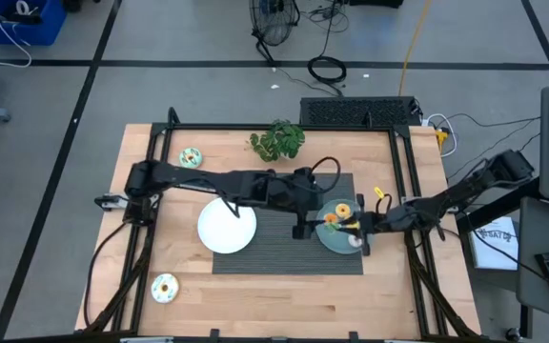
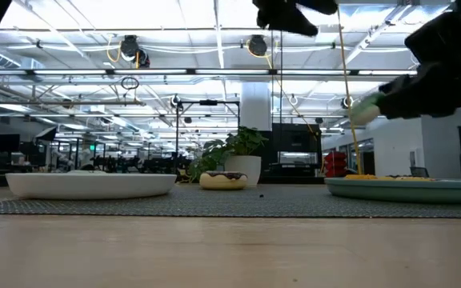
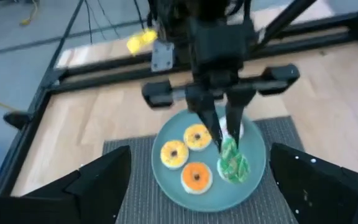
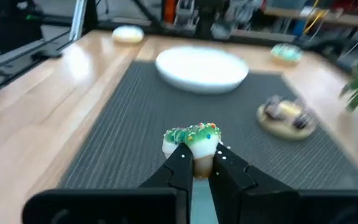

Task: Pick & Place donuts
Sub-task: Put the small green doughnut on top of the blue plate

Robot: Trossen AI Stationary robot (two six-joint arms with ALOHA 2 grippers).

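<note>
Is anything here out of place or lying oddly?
Mostly tidy. Four donuts lie flat on the teal plate. The one oddity: the green-iced donut is pinched on edge in the right gripper above that plate, not lying flat. The left gripper, open, hovers nearby.

Pale wood-grain table (image 1: 284,295), dark ribbed woven mat (image 4: 135,118), glossy smooth teal plate (image 3: 166,180).

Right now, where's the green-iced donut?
The green-iced donut is pinched in the right hand, held above the teal plate, which carries four donuts, right of the white plate.
</note>
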